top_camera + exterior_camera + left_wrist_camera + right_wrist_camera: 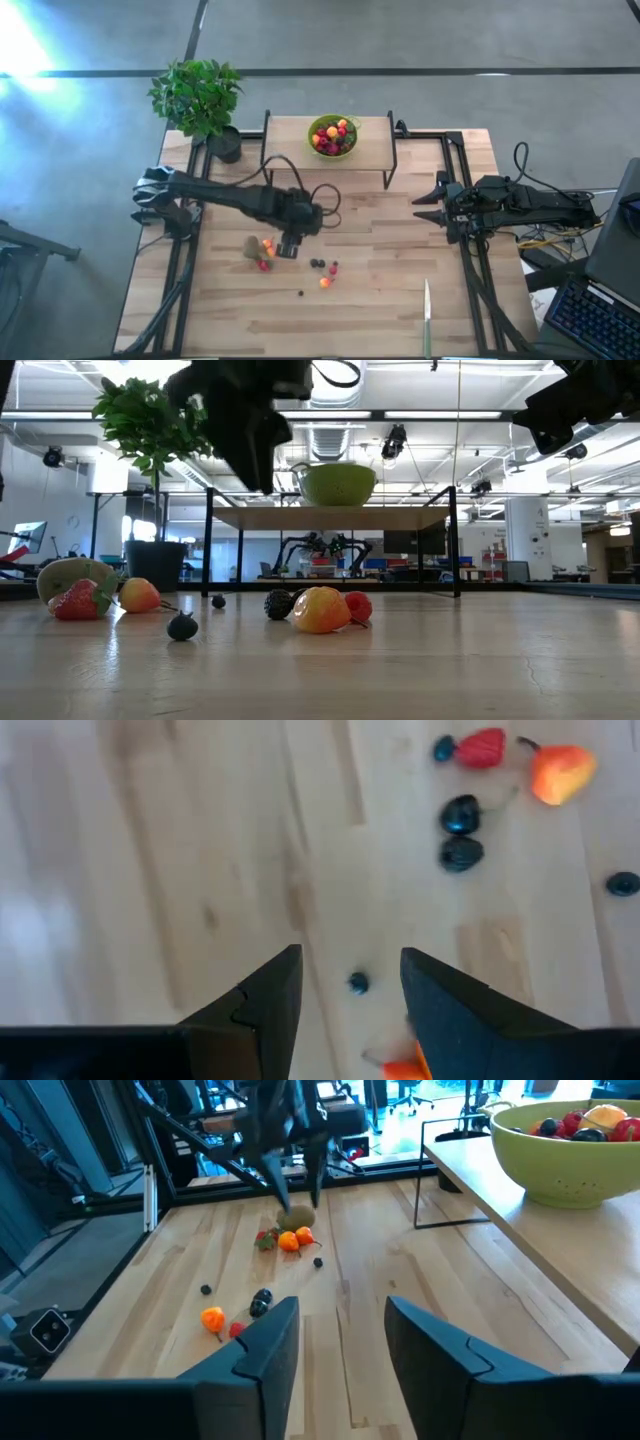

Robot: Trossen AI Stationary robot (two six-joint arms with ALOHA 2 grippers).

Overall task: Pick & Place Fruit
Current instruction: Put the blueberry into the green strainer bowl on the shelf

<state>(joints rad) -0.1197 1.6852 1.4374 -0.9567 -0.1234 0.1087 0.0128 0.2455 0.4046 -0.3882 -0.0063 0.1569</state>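
Loose fruit lies on the wooden table: a brown kiwi (252,247), an orange fruit (268,245), a strawberry (263,265), dark berries (318,264), a red berry (334,267) and an orange-yellow fruit (325,283). More fruit fills the lime-green bowl (333,135) on the raised shelf. My left gripper (288,248) hangs open above the table, just right of the kiwi group, and points steeply down. A tiny blue berry (358,983) lies on the table below its fingers. My right gripper (425,205) waits open at the table's right edge.
A slim knife (427,315) lies near the front right edge. A potted plant (200,100) stands at the far left corner. The shelf (290,135) on black legs spans the far middle. Bare wood lies between the fruit and the right arm.
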